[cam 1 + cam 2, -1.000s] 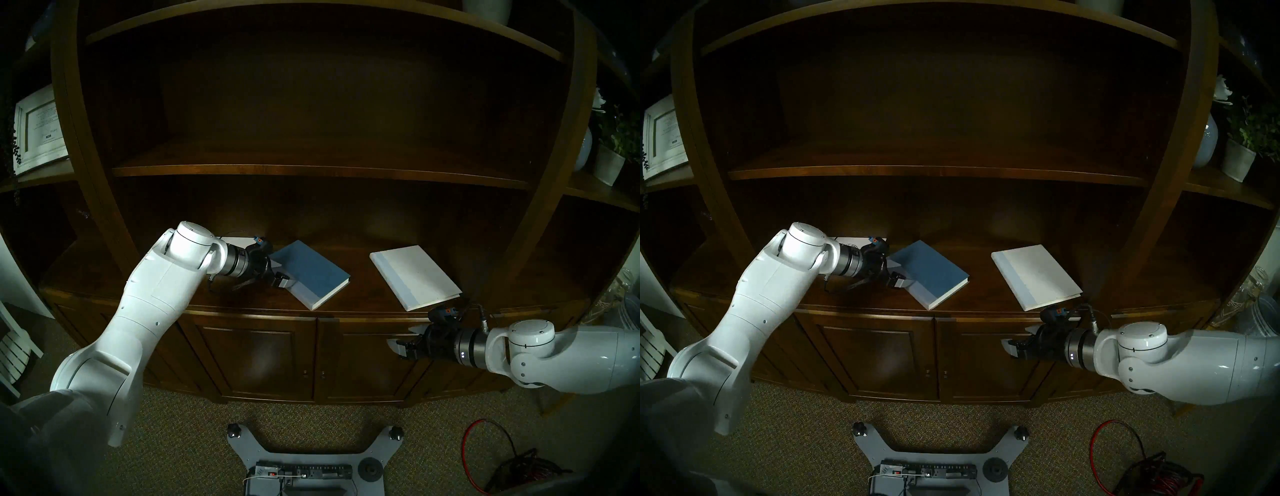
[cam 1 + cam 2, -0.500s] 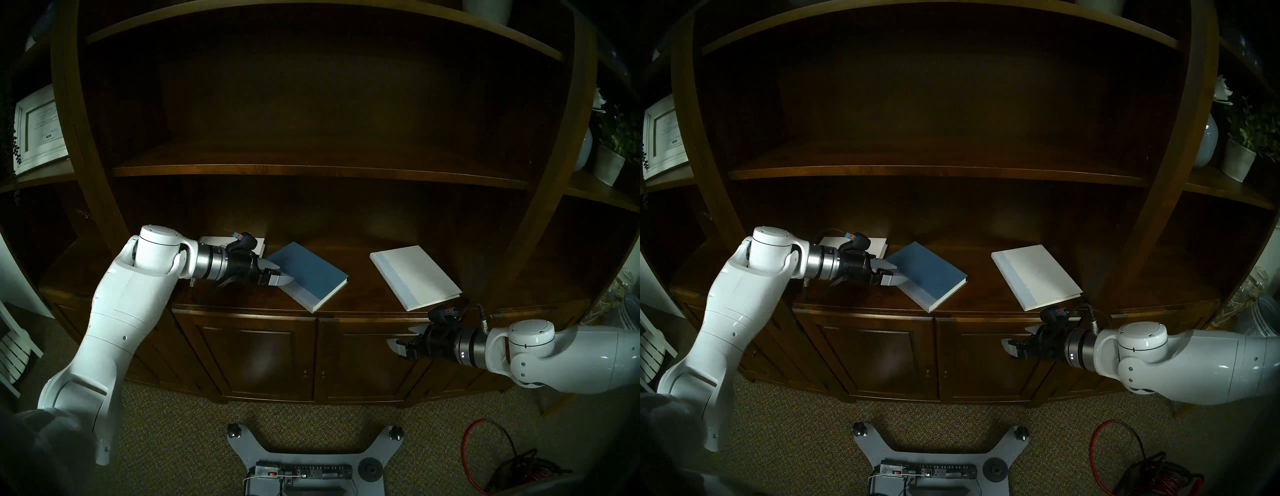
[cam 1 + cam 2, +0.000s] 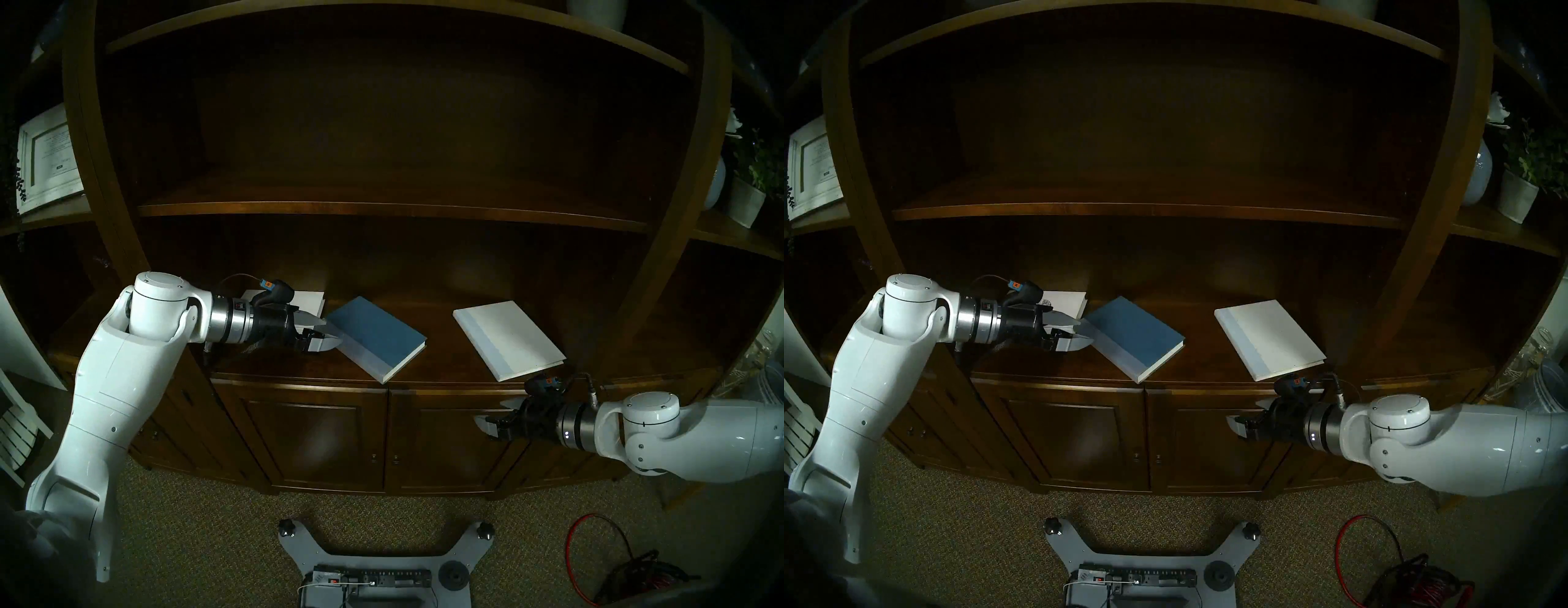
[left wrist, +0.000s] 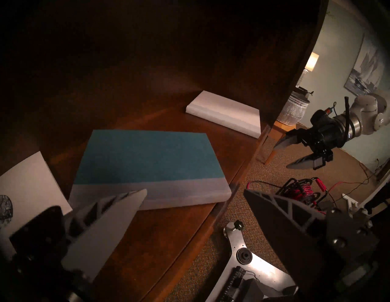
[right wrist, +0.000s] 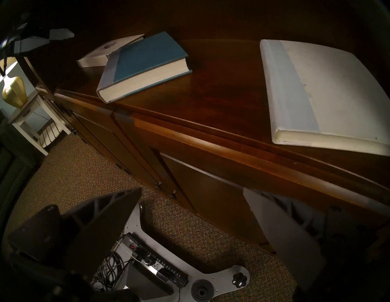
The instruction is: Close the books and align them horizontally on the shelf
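Note:
Three closed books lie flat on the shelf (image 3: 441, 361). The blue book (image 3: 377, 335) (image 4: 143, 156) sits askew in the middle. A white book with a pale-blue spine (image 3: 509, 339) (image 5: 327, 84) lies askew to its right. The white book with the dark emblem (image 3: 312, 299) (image 4: 27, 185) lies at the back left, partly hidden by my left wrist. My left gripper (image 3: 331, 333) (image 4: 195, 190) is open and empty, just left of the blue book's spine. My right gripper (image 3: 494, 414) (image 5: 192, 189) hangs open and empty in front of the cabinet doors, below the shelf's front edge.
A thinner upper shelf board (image 3: 382, 210) runs above the books. The bookcase uprights (image 3: 662, 276) flank the bay. A framed picture (image 3: 46, 157) stands far left; a potted plant (image 3: 746, 199) is far right. The robot base (image 3: 382, 564) and a red cable (image 3: 602, 552) lie on the carpet.
My left arm has drawn back to the left, and its open fingers have come off the blue book's spine edge. The right arm has not moved.

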{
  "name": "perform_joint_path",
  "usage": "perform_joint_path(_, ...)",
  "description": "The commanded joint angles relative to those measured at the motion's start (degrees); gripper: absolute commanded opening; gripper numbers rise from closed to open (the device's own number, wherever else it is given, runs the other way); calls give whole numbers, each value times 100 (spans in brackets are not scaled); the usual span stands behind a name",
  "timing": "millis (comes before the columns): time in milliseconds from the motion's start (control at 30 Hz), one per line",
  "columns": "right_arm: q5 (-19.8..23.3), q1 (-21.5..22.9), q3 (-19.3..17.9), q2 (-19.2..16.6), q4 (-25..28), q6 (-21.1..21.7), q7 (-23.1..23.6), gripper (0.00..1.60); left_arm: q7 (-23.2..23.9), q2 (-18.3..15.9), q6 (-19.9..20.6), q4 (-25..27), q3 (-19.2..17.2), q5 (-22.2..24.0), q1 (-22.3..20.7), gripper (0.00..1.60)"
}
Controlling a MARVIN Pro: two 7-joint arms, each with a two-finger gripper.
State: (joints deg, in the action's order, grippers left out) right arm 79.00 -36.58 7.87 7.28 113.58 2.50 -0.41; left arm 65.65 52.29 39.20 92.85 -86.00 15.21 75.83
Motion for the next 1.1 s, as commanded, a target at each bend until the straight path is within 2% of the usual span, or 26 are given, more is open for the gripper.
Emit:
perform_joint_path(0, 3, 116, -113, 3, 11, -34, -1, 160, 198, -277, -135, 635, -224, 153, 634, 160)
perform_joint_path(133, 4, 118, -115, 2, 11, -33, -1, 160, -108, -235, -319, 969, -207, -9, 1031, 160)
perform_joint_path(300, 7, 120, -117, 2, 12, -32, 0, 160, -762, 80, -501, 1300, -345, -234, 1533, 160)
perform_joint_path(333, 7, 120, -117, 2, 12, -32, 0, 160, -762, 80, -501, 1300, -345, -234, 1533, 160)
perform_joint_path(367, 7, 121, -117, 1, 12, -32, 0, 160, -913, 251, -597, 1205, -270, -390, 1521, 160)
perform_joint_path(467, 7, 121, -117, 1, 12, -32, 0, 160, -1220, 440, -713, 877, 16, -516, 1271, 160)
perform_joint_path(500, 7, 121, -117, 1, 12, -32, 0, 160, -1220, 440, -713, 877, 16, -516, 1271, 160)
perform_joint_path(533, 7, 121, -117, 1, 12, -32, 0, 160, -1329, 555, -738, 671, 164, -595, 1048, 160)
perform_joint_path(700, 5, 120, -114, 2, 12, -33, -1, 160, -1491, 767, -709, 401, 359, -659, 658, 160)
perform_joint_path(733, 5, 119, -114, 2, 12, -33, -1, 160, -1544, 827, -730, 451, 298, -671, 738, 160)
perform_joint_path(800, 5, 119, -113, 2, 11, -33, -1, 160, -1541, 857, -704, 329, 404, -672, 569, 160)
perform_joint_path(1067, 5, 120, -114, 2, 12, -33, -1, 160, -1539, 974, -636, 200, 482, -650, 325, 160)
